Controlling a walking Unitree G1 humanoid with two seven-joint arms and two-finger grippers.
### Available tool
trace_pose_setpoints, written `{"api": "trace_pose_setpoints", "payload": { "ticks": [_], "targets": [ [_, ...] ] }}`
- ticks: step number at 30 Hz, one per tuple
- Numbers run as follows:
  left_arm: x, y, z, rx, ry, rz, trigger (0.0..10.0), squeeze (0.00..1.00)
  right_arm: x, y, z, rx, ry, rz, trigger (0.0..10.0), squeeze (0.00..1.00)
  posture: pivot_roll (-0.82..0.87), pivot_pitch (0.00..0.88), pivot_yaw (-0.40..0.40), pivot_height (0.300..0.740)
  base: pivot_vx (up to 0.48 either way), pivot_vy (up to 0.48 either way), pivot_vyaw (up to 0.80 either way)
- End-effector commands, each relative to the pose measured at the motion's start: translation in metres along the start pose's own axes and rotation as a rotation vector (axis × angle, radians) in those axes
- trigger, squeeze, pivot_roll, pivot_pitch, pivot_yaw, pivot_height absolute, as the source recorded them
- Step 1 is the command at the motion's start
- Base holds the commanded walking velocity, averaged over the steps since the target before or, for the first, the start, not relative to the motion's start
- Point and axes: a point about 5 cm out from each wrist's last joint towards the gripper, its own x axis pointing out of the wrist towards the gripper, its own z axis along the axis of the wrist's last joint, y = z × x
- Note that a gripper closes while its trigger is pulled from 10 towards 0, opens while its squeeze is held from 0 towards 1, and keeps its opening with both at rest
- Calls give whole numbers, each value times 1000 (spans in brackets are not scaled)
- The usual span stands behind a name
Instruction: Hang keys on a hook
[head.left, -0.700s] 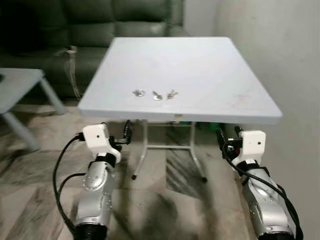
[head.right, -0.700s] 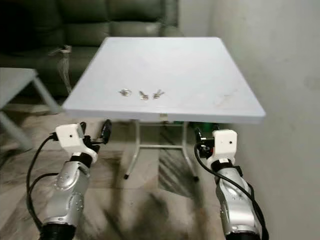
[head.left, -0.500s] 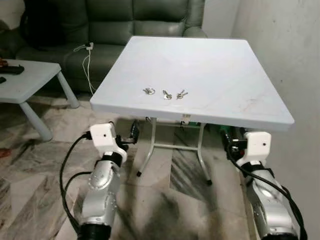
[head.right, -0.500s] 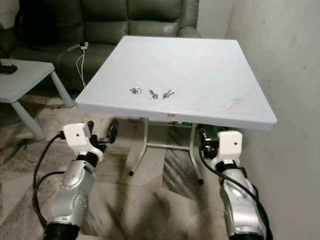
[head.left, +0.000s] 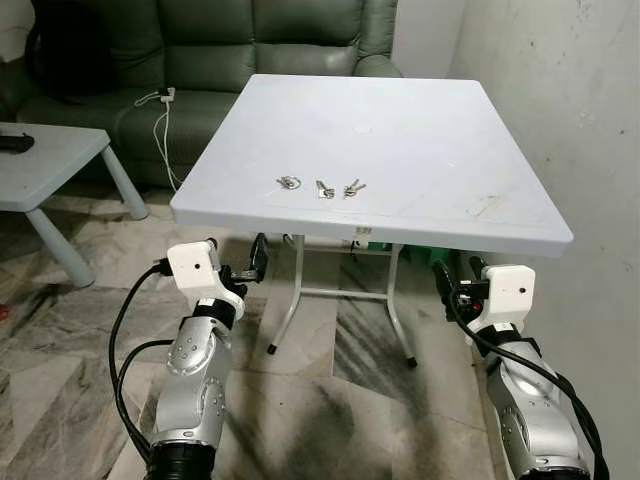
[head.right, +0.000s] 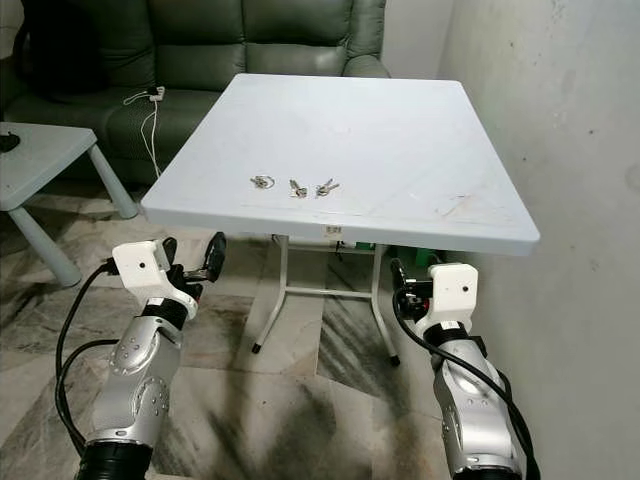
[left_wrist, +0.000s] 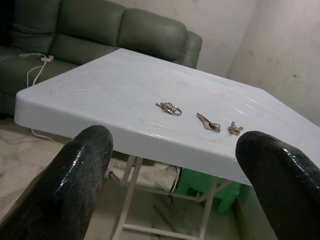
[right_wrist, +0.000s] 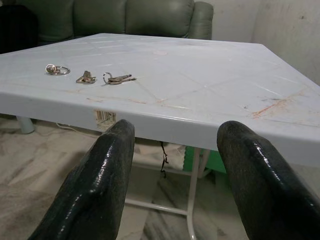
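Three small bunches of keys lie in a row near the front edge of the white folding table (head.left: 480, 150): a ring of keys (head.left: 288, 182) on the left, a middle bunch (head.left: 324, 188), and a right bunch (head.left: 353, 187). My left gripper (head.left: 237, 255) is held open just above table height, in front of the table's front left corner. My right gripper (head.left: 458, 275) is open just above table height, in front of the front right corner. Both are short of the table and hold nothing. The left wrist view looks over the table edge at the keys (left_wrist: 169, 107), and the right wrist view sees them (right_wrist: 86, 77) from the other side.
A dark green sofa (head.left: 200, 40) with a white cable (head.left: 165, 97) on it stands behind the table. A low grey side table (head.left: 50, 160) is at the left and a white wall (head.left: 560, 90) is close on the right. Something green (left_wrist: 220, 190) sits under the table, on a marble floor (head.left: 330, 400).
The whole picture has shifted and sharpened, so the camera moved. The keys lie where they were and both arms keep the same open pose.
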Motion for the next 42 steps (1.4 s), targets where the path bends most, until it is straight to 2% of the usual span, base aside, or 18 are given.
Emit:
{"api": "trace_pose_setpoints", "payload": {
  "ticks": [1, 7, 42],
  "targets": [
    [2, -3, 5, 6, -14, -23, 10000, 0, 0, -1, 5, 3, -23, 2, 10000, 0, -37, 0, -52, 740, 0, 0, 0],
    [3, -3, 3, -3, -3, -19, 10000, 0, 0, 0, 5, 1, -22, 8, 10000, 0, -37, 0, -53, 740, 0, 209, 0],
    [5, -3, 4, -5, 1, -14, 10000, 0, -3, 1, 4, 4, -13, 25, 10000, 0, -38, 0, -62, 740, 0, 475, 0]
  ]
}}
